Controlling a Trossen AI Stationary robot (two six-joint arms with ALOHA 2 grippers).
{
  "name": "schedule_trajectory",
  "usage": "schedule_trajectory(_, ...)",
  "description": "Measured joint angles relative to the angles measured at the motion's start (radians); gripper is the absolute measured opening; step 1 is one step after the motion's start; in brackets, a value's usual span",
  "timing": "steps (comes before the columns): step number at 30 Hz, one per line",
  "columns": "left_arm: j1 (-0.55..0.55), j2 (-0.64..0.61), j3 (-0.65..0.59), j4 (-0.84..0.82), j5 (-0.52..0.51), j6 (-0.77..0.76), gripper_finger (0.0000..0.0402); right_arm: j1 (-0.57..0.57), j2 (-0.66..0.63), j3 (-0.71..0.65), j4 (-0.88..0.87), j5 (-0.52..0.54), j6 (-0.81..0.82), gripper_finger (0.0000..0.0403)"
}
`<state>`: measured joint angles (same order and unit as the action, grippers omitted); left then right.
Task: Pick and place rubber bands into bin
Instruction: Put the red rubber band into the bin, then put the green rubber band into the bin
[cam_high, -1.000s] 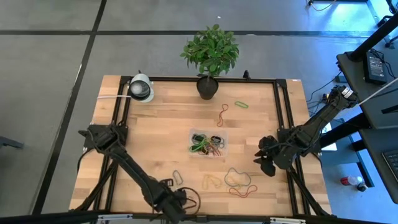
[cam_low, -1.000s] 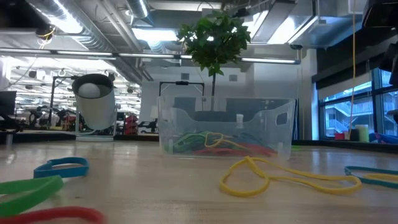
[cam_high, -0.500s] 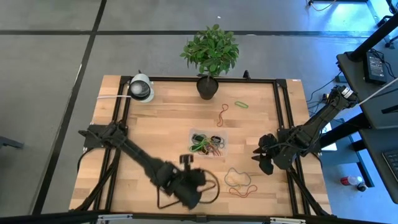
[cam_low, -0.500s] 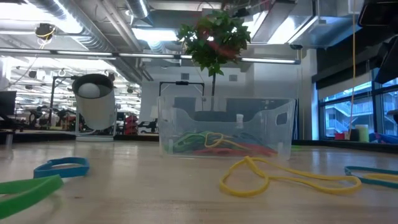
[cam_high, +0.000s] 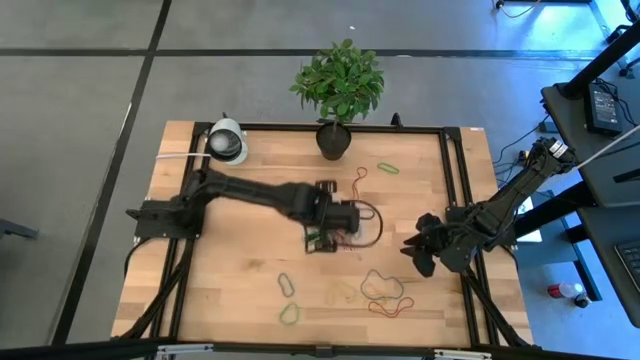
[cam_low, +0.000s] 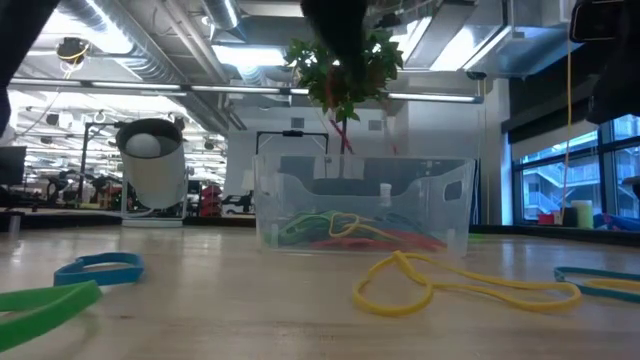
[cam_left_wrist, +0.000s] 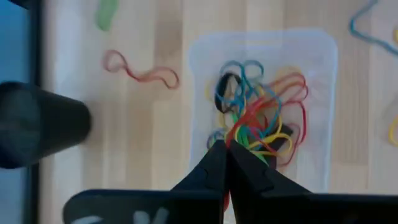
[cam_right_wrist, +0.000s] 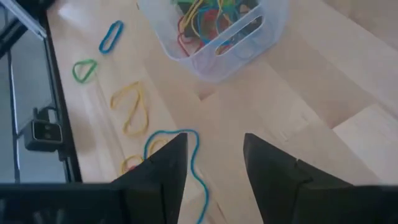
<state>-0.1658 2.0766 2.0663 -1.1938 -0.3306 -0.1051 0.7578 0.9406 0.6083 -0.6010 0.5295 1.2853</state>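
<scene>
Fingers of the left gripper (cam_left_wrist: 225, 163): clenched together above the bin (cam_high: 336, 229), pinching a red rubber band (cam_left_wrist: 239, 129) that hangs from the tips into the bin. Fingers of the right gripper (cam_right_wrist: 213, 163): spread apart, grasping nothing, waiting near the worktop's (cam_high: 250, 270) right edge. Bin: clear tray at the worktop's centre, containing a tangle of red, green, blue, yellow and black rubber bands (cam_left_wrist: 261, 115). Loose bands on the worktop: green loop (cam_high: 290, 314) and blue loop (cam_high: 287, 284) near the front edge; yellow and orange cluster (cam_high: 383, 290) front right; green band (cam_high: 388, 168) and reddish band (cam_high: 358, 181) near the back. Potted plant (cam_high: 338, 85): back edge. Round white lamp (cam_high: 227, 142): back left corner.
</scene>
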Motion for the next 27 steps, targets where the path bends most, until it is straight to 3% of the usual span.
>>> schedule_trajectory(5, 0.076, 0.000, -0.156, 0.075, 0.174, 0.060, 0.0003, -0.002, 0.005, 0.000, 0.001, 0.067, 0.091, 0.0160)
schedule_trajectory(7, 0.091, 0.000, -0.219, 0.123, 0.199, 0.093, 0.0003, -0.002, 0.010, 0.000, 0.007, 0.102, 0.137, 0.0160)
schedule_trajectory(13, 0.102, 0.001, -0.347, 0.274, 0.206, 0.115, 0.0023, -0.002, 0.044, 0.001, 0.036, 0.189, 0.278, 0.0160)
schedule_trajectory(21, 0.110, 0.000, -0.353, 0.262, 0.229, 0.178, 0.0117, -0.054, 0.137, 0.001, 0.051, 0.211, 0.459, 0.0160)
schedule_trajectory(27, 0.110, -0.040, -0.352, 0.175, 0.108, 0.288, 0.0177, -0.119, 0.188, 0.001, 0.102, 0.211, 0.470, 0.0160)
